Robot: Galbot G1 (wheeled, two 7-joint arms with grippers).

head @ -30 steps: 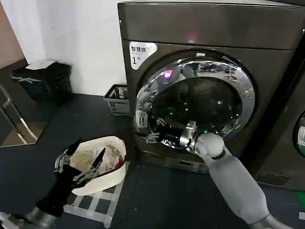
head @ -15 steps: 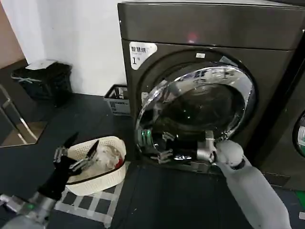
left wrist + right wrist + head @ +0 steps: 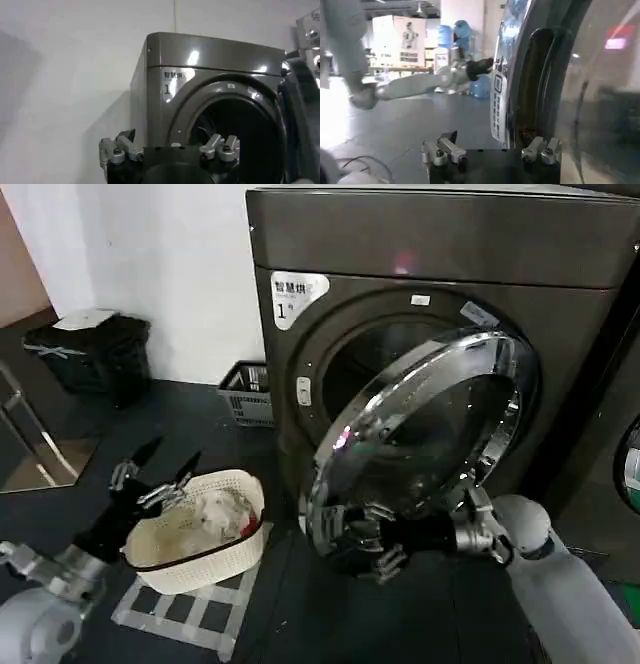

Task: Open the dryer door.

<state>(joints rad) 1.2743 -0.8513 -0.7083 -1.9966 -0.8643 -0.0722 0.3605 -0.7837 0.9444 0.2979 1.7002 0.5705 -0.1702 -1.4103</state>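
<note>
Head view: dryer (image 3: 440, 254) standing against the white wall, dark grey-brown, with a white "1" sticker (image 3: 297, 292) at its upper left front and a small red light above the opening. Dryer door (image 3: 425, 439) swung partway out from the left side of the drum opening, chrome rim tilted toward the camera, dark drum visible behind its upper left edge. Right pincer (image 3: 372, 536) low at the door's bottom rim, fingers spread and touching the chrome edge; cannot tell whether clamped on it. Left pincer (image 3: 152, 476) well apart from the machine, held above the floor beside a white laundry basket (image 3: 200, 549), its two dark fingers parted and holding nothing. Grey crate (image 3: 243, 394) on the floor by the wall, black bin (image 3: 92, 354) farther left.

Left wrist view: left pincer (image 3: 169, 150) with fingertips (image 3: 116, 150) wide apart, empty, aimed at the dryer (image 3: 200, 55); open drum mouth dark behind it, door edge (image 3: 300, 100) at the side.

Right wrist view: right pincer (image 3: 490, 149) with fingertips (image 3: 442, 149) spread, right up against the outer side of the dryer door (image 3: 545, 80); black inner ring and a label strip close by, grip itself not discernible. Left arm (image 3: 430, 82) visible farther off.
</note>
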